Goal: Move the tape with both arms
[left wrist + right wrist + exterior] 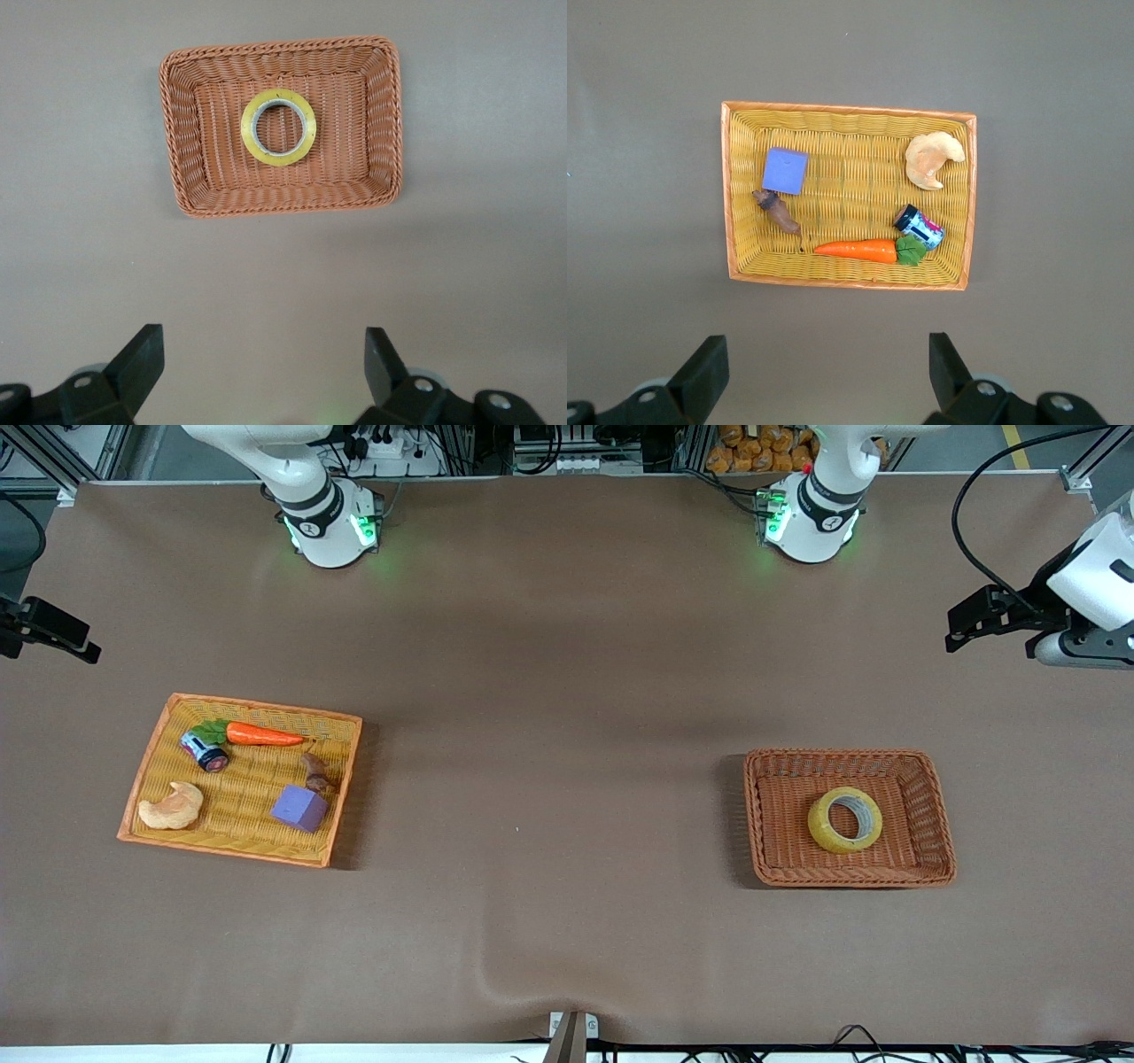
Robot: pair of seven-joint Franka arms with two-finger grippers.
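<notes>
From the front, the tape (844, 819) lies flat in the brown wicker basket (930, 868) toward the left arm's end of the table, and a yellow tray (155, 740) sits toward the right arm's end. In the left wrist view, the left gripper (263, 367) hangs wide open above bare table just beside the basket, the tape well clear of its fingers. In the right wrist view, the right gripper (828, 365) is likewise spread open above table beside the tray, which holds a carrot (858, 250) and a purple cube (785, 170).

We hold our white left arm's black two-finger gripper (260, 376) high, fingers spread wide apart, facing straight down. Our white right arm's black two-finger gripper (824, 376) hangs likewise, fingers wide apart, pointing down.
</notes>
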